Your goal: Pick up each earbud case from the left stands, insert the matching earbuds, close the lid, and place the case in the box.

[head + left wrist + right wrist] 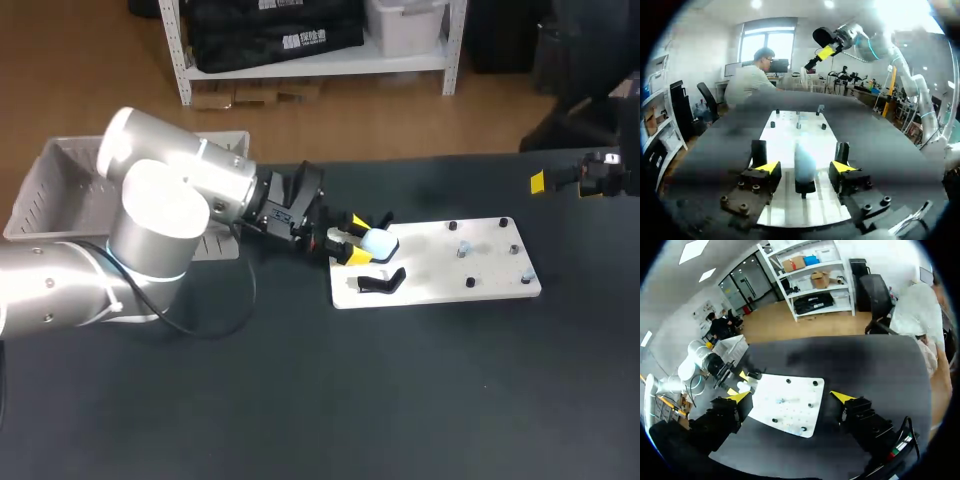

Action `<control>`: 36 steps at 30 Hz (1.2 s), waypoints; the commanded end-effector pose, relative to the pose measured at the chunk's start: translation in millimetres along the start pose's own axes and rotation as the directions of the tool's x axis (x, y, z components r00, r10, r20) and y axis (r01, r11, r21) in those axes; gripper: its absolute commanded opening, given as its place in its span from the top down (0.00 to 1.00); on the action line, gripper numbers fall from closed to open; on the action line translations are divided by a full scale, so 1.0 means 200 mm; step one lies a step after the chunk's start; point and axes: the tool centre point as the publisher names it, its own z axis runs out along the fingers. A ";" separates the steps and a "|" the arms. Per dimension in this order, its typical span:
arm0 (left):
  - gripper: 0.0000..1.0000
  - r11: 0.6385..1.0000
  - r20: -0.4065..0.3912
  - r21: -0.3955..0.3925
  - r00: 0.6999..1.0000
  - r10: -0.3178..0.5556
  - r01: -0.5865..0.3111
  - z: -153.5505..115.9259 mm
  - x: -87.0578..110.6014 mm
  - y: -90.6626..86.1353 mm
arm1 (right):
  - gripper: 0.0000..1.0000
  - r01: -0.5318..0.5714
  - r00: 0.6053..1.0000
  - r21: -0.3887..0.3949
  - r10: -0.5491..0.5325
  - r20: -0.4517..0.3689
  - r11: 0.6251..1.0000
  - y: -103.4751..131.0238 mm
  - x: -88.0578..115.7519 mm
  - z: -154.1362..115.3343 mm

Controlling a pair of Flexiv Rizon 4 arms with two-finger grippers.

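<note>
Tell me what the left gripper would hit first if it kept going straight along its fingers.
The pale blue earbud case on its black stand: it sits between the left gripper's open fingers, apparently untouched, so the palm would likely reach it first.

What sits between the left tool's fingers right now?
The case on its stand, clear of both the left tool's fingers; left wrist view shows it.

the left arm (150,230) hid part of the box (50,165) at the table's far left corner. the right arm (602,172) was cut off beyond its far right corner.
</note>
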 end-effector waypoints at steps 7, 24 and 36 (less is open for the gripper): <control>0.48 1.000 0.012 0.006 1.000 -0.015 0.015 0.03 0.01 0.02 | 0.00 0.001 1.000 -0.004 -0.001 -0.001 1.000 -0.01 0.00 0.00; 0.50 1.000 0.026 0.017 0.999 -0.023 0.023 0.06 0.01 0.03 | 0.00 0.001 1.000 -0.004 -0.001 -0.001 1.000 -0.01 0.00 0.00; 0.55 0.999 0.026 0.021 0.999 -0.027 0.026 0.07 0.02 0.02 | 0.00 0.001 1.000 -0.004 -0.001 -0.001 1.000 -0.01 0.00 0.00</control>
